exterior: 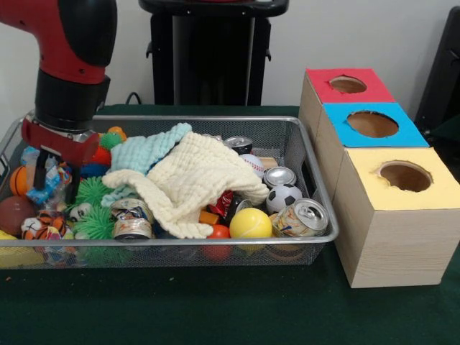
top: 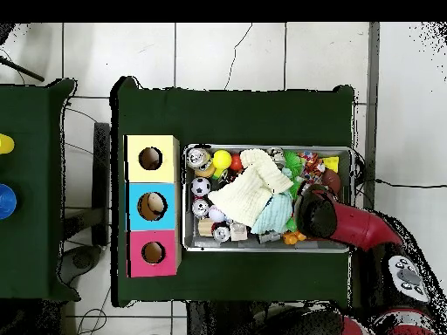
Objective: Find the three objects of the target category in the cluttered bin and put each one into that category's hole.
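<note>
A wire mesh bin (exterior: 215,241) (top: 262,146) holds mixed clutter. A cream cloth (exterior: 190,180) (top: 244,194) and a light blue cloth (exterior: 147,149) (top: 276,212) lie over the middle. Cans show at the right end: one lying down (exterior: 302,218), one upright (exterior: 279,176), and a dark one (exterior: 238,144). A crushed can (exterior: 131,219) lies at the front. Close by are a yellow ball (exterior: 250,224), a soccer ball (exterior: 284,198) and a baseball (exterior: 252,165). My gripper (exterior: 54,172) is down in the bin's left end, among small toys and a blue wrapped item (exterior: 47,183). In the overhead view the arm (top: 325,218) hides it.
Three boxes with round holes stand in a row beside the bin: red (exterior: 348,85) (top: 153,253), blue (exterior: 371,123) (top: 151,206), yellow (exterior: 405,176) (top: 150,159). Green spiky balls (exterior: 93,192), an orange ball (exterior: 19,181) and a brown ball (exterior: 14,214) crowd the gripper.
</note>
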You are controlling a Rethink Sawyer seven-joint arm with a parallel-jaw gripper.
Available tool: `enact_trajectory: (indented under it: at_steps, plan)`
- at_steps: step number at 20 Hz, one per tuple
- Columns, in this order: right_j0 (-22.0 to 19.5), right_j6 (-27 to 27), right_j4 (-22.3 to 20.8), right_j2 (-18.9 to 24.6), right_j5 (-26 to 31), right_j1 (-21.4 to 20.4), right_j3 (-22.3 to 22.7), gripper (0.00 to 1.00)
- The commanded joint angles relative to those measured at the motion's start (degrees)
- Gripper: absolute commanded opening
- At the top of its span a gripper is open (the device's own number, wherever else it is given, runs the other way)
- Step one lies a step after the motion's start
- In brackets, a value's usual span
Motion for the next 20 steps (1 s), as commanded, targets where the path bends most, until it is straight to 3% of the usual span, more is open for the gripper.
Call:
enact_trajectory:
  at_steps: [1, 14, 20]
  plan:
    - [0.0, 7.8, -0.4, 0.7, -0.9, 2.0, 6.2, 1.0]
    - [-2.5, 3.6, 0.3, 3.3, 5.7, -1.8, 7.5, 1.0]
    - [-0.8, 2.8, 0.3, 1.7, 9.2, -3.9, 7.6, 1.0]
